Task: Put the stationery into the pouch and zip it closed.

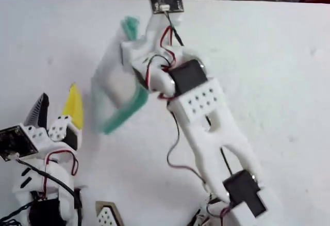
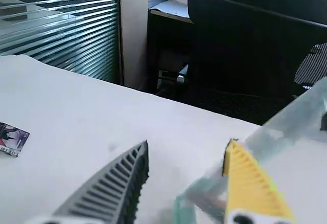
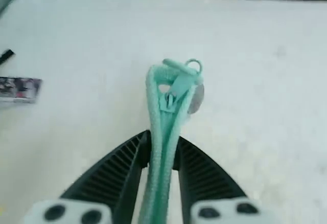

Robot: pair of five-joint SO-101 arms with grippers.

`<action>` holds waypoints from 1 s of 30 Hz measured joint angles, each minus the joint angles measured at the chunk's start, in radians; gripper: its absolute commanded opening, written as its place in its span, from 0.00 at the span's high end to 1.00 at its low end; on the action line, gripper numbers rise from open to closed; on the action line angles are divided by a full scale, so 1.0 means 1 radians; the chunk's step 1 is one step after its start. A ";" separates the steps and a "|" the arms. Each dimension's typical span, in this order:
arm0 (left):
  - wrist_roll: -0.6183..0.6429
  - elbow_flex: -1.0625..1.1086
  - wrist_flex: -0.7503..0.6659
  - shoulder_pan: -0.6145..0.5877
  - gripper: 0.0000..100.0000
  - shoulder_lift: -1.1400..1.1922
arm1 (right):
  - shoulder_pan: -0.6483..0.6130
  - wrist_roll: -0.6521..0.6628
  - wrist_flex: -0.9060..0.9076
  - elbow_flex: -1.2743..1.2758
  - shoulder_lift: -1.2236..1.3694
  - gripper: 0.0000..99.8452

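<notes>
The right gripper (image 3: 163, 141) pinches the pouch (image 3: 162, 111) by its mint zipper edge, which runs straight away from the black fingers to the slider (image 3: 176, 83) at the far end. In the high view the pouch's long axis slants toward the left gripper (image 1: 56, 89), whose fingers are spread. A printed card (image 2: 11, 138) lies on the table.

Cannot tell what lies inside the pouch (image 1: 117, 89): smeared by blur in the high view, one end tucked under the right arm's wrist (image 1: 172, 79). Cut off at the lower edge in the right wrist view, just past the right gripper (image 3: 163, 138) clamped on it. Blurred again and clipped at the side in the left wrist view, beyond the left gripper (image 2: 186, 147). Cannot read the small printed card (image 2: 11, 138), half lost at the edge.
</notes>
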 measured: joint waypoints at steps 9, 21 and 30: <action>0.000 0.000 -0.005 0.000 0.75 0.000 | 0.342 0.000 -0.334 0.476 0.063 0.98; 0.000 0.043 -0.005 0.083 0.75 0.000 | 0.445 0.103 -0.629 0.772 0.072 0.98; 0.000 0.043 -0.005 0.094 0.75 0.000 | 0.499 0.109 -0.730 0.844 0.072 0.98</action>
